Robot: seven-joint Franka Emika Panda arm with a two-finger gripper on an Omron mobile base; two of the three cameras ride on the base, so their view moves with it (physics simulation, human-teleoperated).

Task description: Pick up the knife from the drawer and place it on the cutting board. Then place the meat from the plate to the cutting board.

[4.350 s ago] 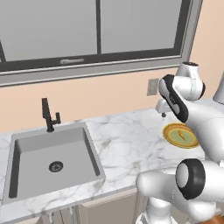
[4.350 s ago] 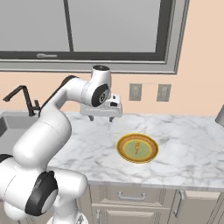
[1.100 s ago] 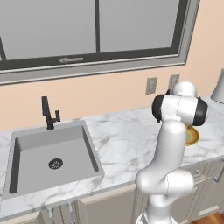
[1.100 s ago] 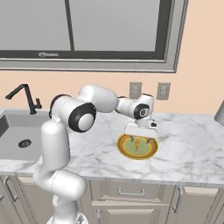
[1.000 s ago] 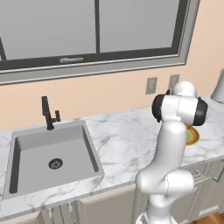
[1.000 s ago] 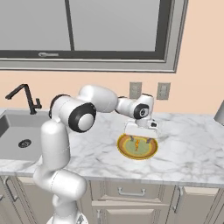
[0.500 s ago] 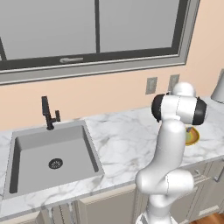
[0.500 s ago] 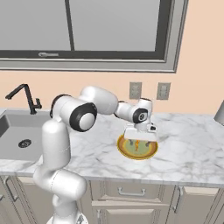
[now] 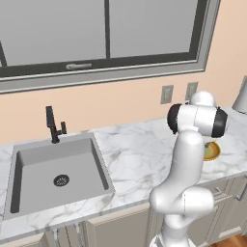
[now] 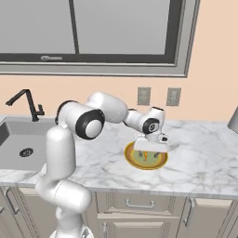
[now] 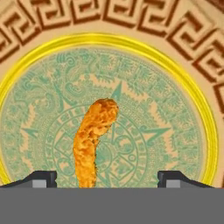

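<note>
- Dropped lower over the plate than half a second ago; wrist now sitting right above it in the right base view.
- Gripper spread wide, fingertips on either side of the meat, nothing pinched yet.
- Meat lying in the plate's green centre, running lengthwise between the tips.
- Plate on the marble counter, right of the sink.
- Looks like the meat grab starting; no knife or cutting board anywhere here, so can't say how that half went.
</note>
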